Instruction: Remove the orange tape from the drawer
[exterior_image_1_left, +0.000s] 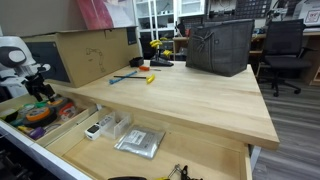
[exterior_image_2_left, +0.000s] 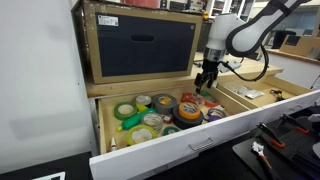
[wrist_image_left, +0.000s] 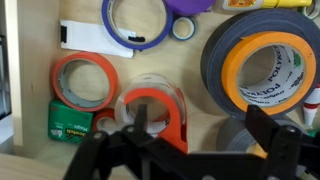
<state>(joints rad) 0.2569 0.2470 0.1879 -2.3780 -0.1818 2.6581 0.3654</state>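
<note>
The orange tape (wrist_image_left: 88, 59) is a flat orange ring lying on top of a big dark roll, right of centre in the wrist view. My gripper (wrist_image_left: 205, 135) hangs open and empty just above the rolls. Its left finger is over a clear tape dispenser with an orange core (wrist_image_left: 150, 105), and its right finger is beside a big grey roll (wrist_image_left: 215, 50). The orange tape lies ahead of the right finger, outside the jaws. In both exterior views the gripper (exterior_image_2_left: 205, 78) (exterior_image_1_left: 40, 88) hovers over the tape-filled compartment of the drawer (exterior_image_1_left: 200, 150).
A purple ring (wrist_image_left: 135, 40), a green roll (wrist_image_left: 70, 122) and several other rolls crowd the compartment. A cardboard box (exterior_image_1_left: 90, 50) and a black bag (exterior_image_1_left: 220, 45) stand on the wooden tabletop (exterior_image_1_left: 190, 95). A plastic bag (exterior_image_1_left: 140, 142) lies in the drawer's middle.
</note>
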